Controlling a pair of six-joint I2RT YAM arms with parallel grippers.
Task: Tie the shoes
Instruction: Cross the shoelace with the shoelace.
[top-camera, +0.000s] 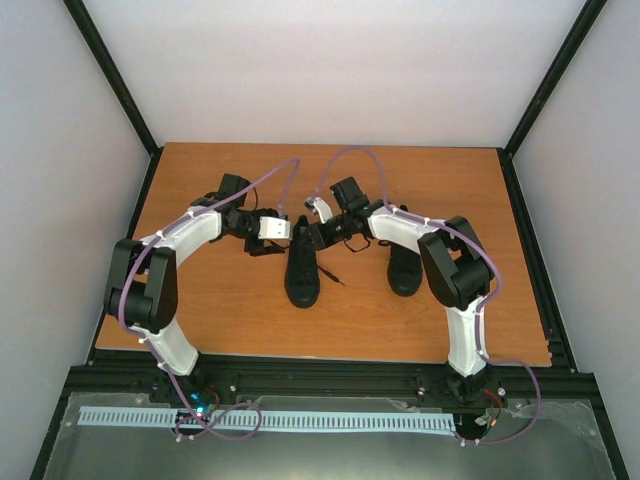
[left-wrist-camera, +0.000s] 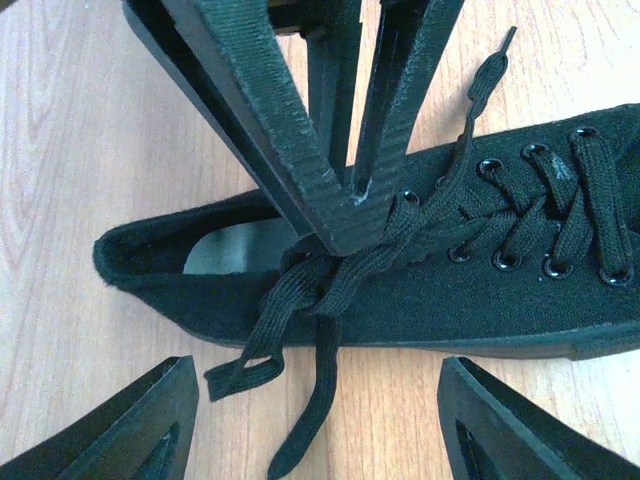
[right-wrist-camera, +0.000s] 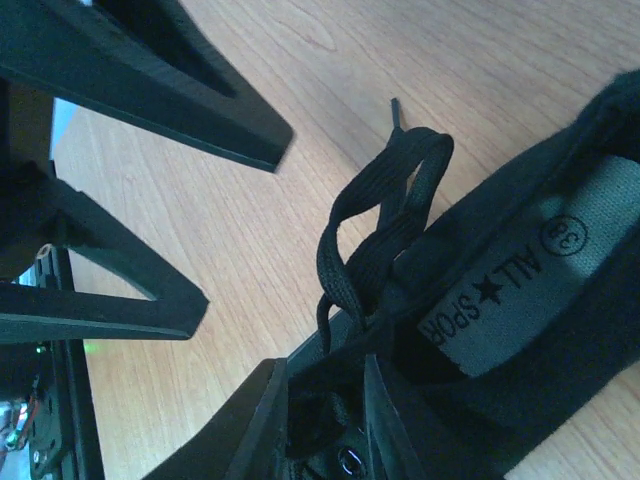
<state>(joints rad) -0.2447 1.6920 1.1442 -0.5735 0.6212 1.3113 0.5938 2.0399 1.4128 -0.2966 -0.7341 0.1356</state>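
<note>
At mid-tabletop (top-camera: 200, 310), item one: a black canvas shoe (top-camera: 302, 272) is lying flat on its sole, toe pointing toward the arm bases and heel toward the far wall. Item two: the second shoe (top-camera: 404, 270) is sitting to its right, parallel, partly hidden under my right arm. Item three: the laces (left-wrist-camera: 300, 300) of the middle shoe are crossing through the eyelets (left-wrist-camera: 505, 262) and bunching near the top of the tongue. Their loose ends are trailing off both sides onto the wood, and one loop (right-wrist-camera: 390, 190) is standing up beside the collar. Item four: my left claw (left-wrist-camera: 320, 400) is hanging wide open beside the shoe's flank, holding nothing, with both fingers clear of the canvas. Item five: my right claw (left-wrist-camera: 345, 215) is pressing down into the lace bunch. Its fingers are standing close together with lace lying between them, and I cannot tell whether they are actually pinching it. Item six: the grey insole label (right-wrist-camera: 510, 290) is showing inside the heel opening.
</note>
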